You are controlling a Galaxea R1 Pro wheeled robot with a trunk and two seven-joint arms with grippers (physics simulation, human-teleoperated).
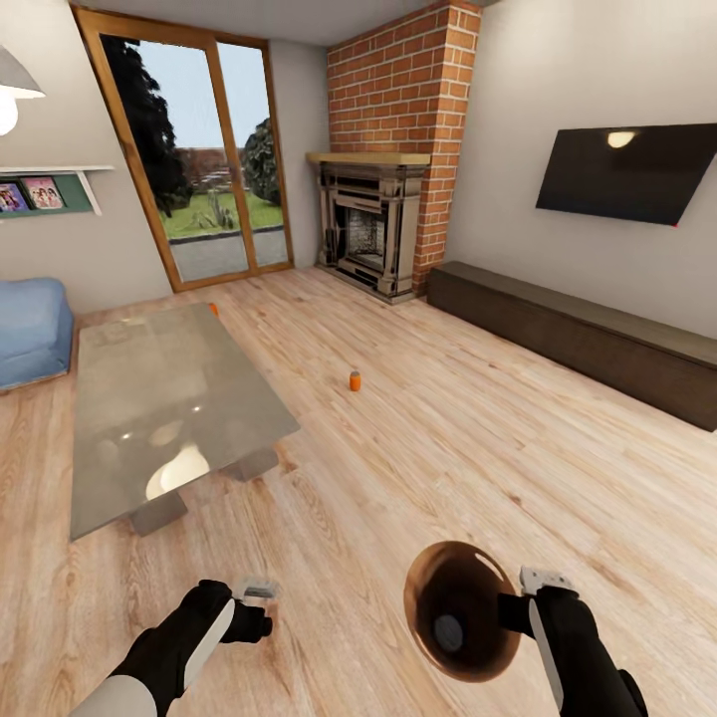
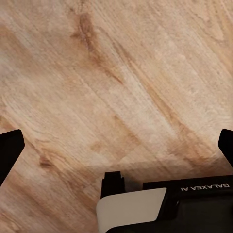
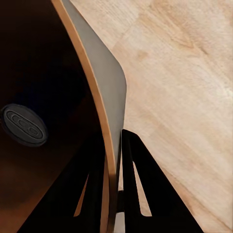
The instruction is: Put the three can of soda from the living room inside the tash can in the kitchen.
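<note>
— So, what is showing at the left?
— A blue sofa (image 1: 30,329) is sitting by the wall, and a glass tabletop (image 1: 159,398) is standing beside it; one orange can (image 1: 213,309) is peeking past its far edge. The left gripper (image 1: 257,595) is hanging open over the wood floor (image 1: 448,438).
— And further right?
— Another can (image 1: 355,380) is standing upright on the floor, well apart from the fireplace (image 1: 373,234). The right gripper (image 1: 530,588) is pinching the rim of the copper bin (image 1: 460,609), one can lying inside.

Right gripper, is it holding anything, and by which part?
Yes: the right gripper holds the tash can by its rim wall, one finger inside and one outside. The left gripper is open, holding nothing.
</note>
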